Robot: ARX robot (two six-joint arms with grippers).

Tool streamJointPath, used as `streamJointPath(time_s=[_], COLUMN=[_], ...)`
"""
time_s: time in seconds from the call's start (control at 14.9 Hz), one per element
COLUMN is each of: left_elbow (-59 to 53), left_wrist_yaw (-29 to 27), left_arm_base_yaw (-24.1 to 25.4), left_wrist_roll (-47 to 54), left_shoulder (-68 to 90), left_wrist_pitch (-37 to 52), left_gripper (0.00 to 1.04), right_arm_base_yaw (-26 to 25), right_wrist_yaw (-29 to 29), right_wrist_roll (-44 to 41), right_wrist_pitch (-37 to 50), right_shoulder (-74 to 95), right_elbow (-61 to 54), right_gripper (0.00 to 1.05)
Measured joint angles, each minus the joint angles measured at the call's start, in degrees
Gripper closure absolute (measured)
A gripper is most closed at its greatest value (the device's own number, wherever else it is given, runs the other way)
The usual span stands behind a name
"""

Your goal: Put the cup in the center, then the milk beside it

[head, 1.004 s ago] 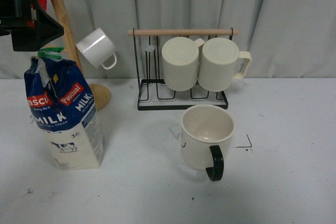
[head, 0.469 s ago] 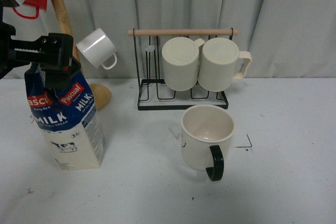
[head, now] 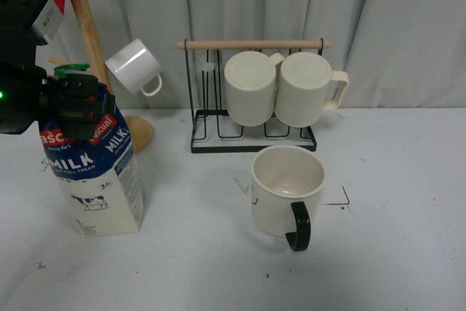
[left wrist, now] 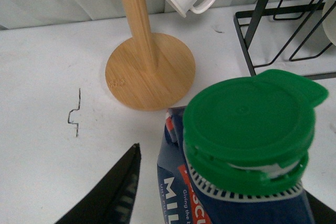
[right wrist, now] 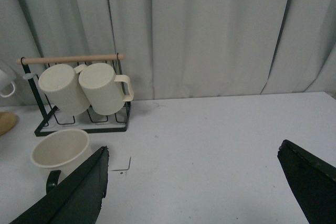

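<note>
open table (head: 393, 238) right of cup (head: 286, 189), rack (head: 251, 136) behind

The milk (head: 95, 172) is dark blue over cream, green-capped; the cup (head: 280, 194) cream-white, black-handled.

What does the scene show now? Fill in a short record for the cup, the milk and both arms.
cup: upright on the table, in front of the rack, handle toward the camera
milk: upright, left of the cup, apart from it
left fingers: open, one on either side of the milk's top
right fingers: open, holding nothing
</note>
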Motion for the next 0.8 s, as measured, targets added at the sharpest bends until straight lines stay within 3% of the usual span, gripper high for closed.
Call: streamJointPath(time_s=[0.2,0.33,0.54,0.8], left_elbow=[0.0,0.0,-0.1,-0.3], left_wrist_yaw=[0.8,0.9,-0.9,-2.6], left_arm_base_yaw=[-0.4,-0.5,-2.6,-9.9], left_wrist_roll=[-1.4,-1.7,-1.4,-1.9], left_shoulder=[0.2,-0.1,-2.3,-5.7], left_wrist_pitch=[0.4,0.0,-2.6,-2.6], left_gripper=[0.79,0.94,1.0,1.0], right_arm_base_yaw=[0.0,0.0,0.0,0.0], right_wrist_yaw=[0.0,0.0,0.0,0.0], right_wrist_roll=[0.0,0.0,0.0,0.0], right_wrist_pitch=[0.0,0.0,0.0,0.0], right_shoulder=[0.0,0.0,0.0,0.0], right_elbow=[0.0,0.0,0.0,0.0], right_gripper=[0.06,0.06,0.06,0.06])
